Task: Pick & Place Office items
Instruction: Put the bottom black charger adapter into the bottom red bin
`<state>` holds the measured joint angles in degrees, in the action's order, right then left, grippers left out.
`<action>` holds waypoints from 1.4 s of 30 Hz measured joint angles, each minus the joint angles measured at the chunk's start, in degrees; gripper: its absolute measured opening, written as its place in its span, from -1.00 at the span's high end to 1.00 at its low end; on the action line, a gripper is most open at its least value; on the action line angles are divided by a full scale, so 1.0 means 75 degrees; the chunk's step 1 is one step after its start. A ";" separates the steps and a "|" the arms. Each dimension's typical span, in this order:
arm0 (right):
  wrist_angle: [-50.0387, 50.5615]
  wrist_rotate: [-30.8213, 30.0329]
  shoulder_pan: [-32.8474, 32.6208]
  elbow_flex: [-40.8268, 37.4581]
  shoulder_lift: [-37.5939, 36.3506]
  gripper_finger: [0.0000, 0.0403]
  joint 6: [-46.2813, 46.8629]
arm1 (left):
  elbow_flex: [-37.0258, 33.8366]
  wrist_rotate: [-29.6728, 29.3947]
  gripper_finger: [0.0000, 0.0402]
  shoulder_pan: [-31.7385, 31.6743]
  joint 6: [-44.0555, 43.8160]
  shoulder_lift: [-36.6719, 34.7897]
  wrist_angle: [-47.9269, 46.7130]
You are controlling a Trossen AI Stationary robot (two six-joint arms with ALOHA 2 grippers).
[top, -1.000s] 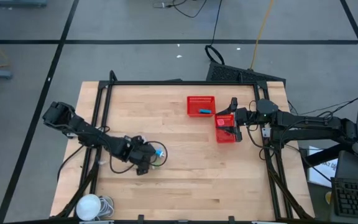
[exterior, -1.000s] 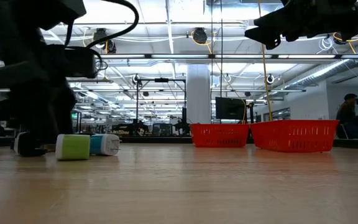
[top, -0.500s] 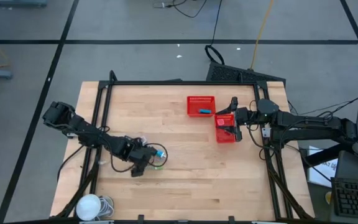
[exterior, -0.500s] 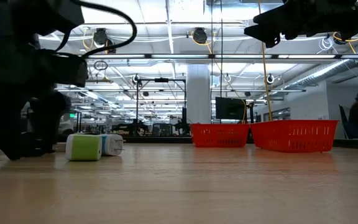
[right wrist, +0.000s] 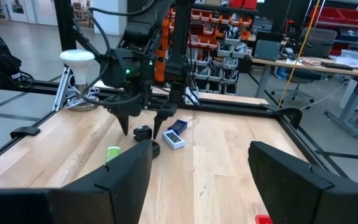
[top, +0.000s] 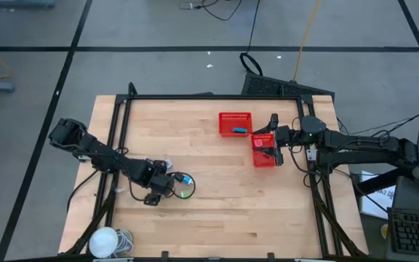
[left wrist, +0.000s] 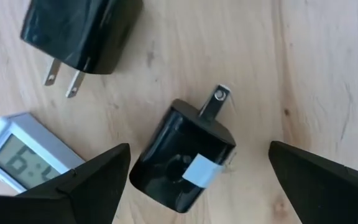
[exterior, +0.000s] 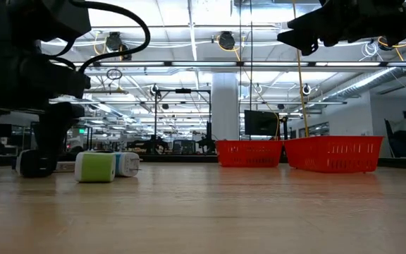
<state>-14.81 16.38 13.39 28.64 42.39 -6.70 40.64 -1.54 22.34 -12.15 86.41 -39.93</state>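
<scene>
Hovering at lower left of the high view, the left gripper [top: 153, 191] spreads its fingers wide and holds nothing; in its wrist view a black charger [left wrist: 184, 157] with a pale label lies between the 2 fingers, untouched. Another black charger [left wrist: 79, 32] sits at that frame's upper left, and a small clock [left wrist: 22, 152] at its left edge. A green block [exterior: 94, 167] rests just beside them on the table [top: 217, 189]. At right of centre the right gripper [top: 273, 145] hangs fairly wide and empty over 1 of the 2 red baskets [top: 265, 151], the other basket [top: 235, 123] holding a blue piece [top: 239, 130].
</scene>
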 joint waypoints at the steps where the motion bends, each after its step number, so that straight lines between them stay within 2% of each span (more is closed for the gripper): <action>1: 0.0040 0.0000 0.0002 0.0000 0.0000 -0.26 0.0000 | -0.0009 0.0003 -0.93 0.0003 0.0116 0.0000 -0.0019; 5: 0.0097 0.0000 0.0001 0.0000 0.0000 -0.26 0.0000 | -0.0013 0.0046 -0.83 -0.0006 0.0277 0.0006 -0.0054; 16: 0.0126 0.0003 0.0002 0.0000 0.0000 -0.26 -0.0005 | -0.0044 0.0196 -0.15 -0.0122 -0.0008 0.0017 0.0663; 22: 0.0126 0.0003 0.0000 0.0000 0.0000 -0.26 -0.0003 | -0.0063 0.0129 0.09 -0.0094 -0.0703 0.0017 0.1020; 28: 0.0126 0.0003 0.0002 0.0000 0.0000 -0.26 -0.0003 | -0.0064 -0.0023 0.16 -0.0055 -0.0996 0.0020 0.1158; 42: 0.0126 0.0005 0.0001 0.0000 0.0000 -0.26 0.0000 | -0.0061 -0.0366 -0.01 -0.0055 -0.2198 0.0032 0.1418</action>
<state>-13.87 16.42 13.39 28.64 42.39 -6.70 40.18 -4.29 21.93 -28.63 86.65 -29.30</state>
